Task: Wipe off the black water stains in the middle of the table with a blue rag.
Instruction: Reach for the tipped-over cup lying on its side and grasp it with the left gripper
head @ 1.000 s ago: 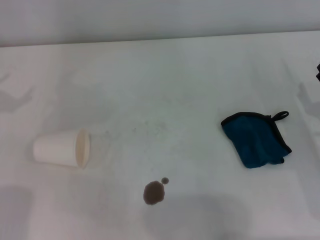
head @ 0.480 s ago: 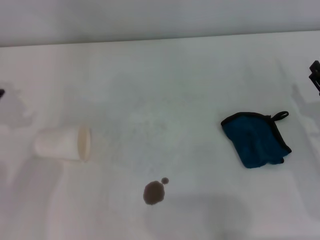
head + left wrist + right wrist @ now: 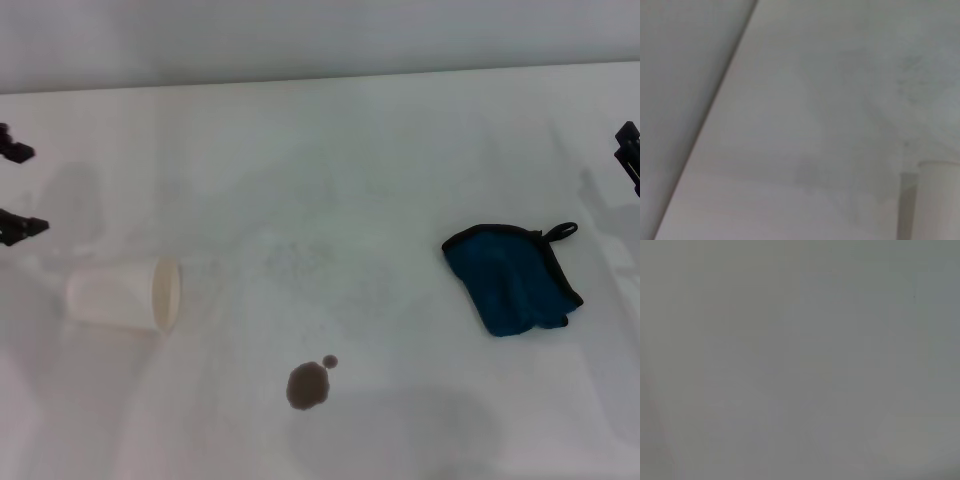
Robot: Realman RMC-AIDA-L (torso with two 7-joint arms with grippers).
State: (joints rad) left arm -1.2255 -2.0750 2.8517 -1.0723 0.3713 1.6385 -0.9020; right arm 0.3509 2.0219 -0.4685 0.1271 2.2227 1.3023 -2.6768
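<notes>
The stains lie on the bench, toward its near edge and about mid-width: one roundish brown-grey blot with a tiny dot just beside it, on the far right. Nothing touches them, so the wiping is not yet begun.

The rag lies crumpled well apart to the right, its black loop pointing toward the far right. It sits on the right arm's side, which likely makes that arm the one to fetch it.

A cup lies tipped on its side to the left, mouth facing right toward the blot; it looks like the source of the spill.

The left gripper shows at the left edge, above and beyond the cup, its fingers spread apart and holding nothing. The right gripper barely enters at the right edge, beyond the rag; whether its fingers are apart or together, I cannot tell. The right wrist view shows only blank surface.
</notes>
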